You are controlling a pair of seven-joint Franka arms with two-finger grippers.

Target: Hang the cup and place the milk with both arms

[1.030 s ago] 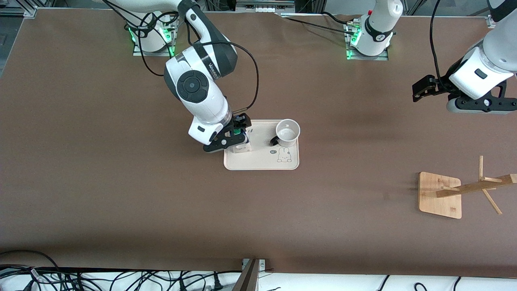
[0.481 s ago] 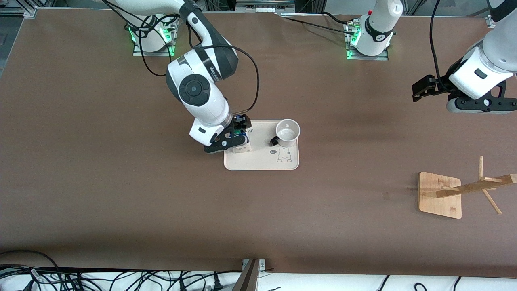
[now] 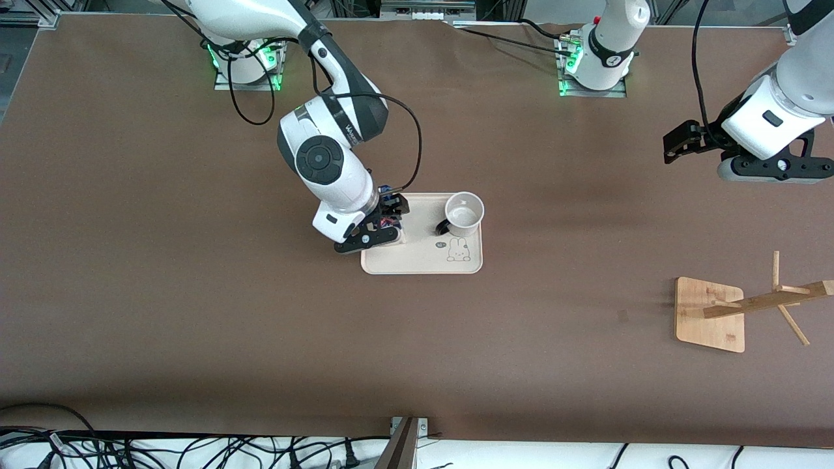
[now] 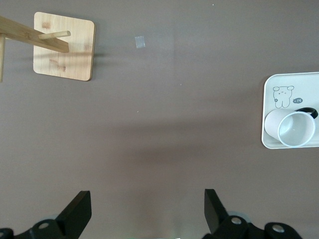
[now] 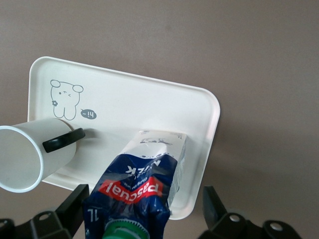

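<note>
**Right gripper set around the milk carton**

The right gripper (image 3: 384, 225) is low over the cream plastic tray (image 3: 423, 262), its fingers wide open on both sides of the gable-top milk carton (image 5: 144, 186), not touching it yet (probably ready to close). The white cup (image 3: 464, 213) stands upright on the same tray, black loop handle toward the carton. The left gripper (image 4: 147, 211) waits, open and empty, over bare table near the bamboo cup rack (image 3: 717, 312)

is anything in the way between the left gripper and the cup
Nothing visible. The left gripper hangs open over bare table toward the left arm's end; the cup stands on the tray, apart from the milk.
</note>
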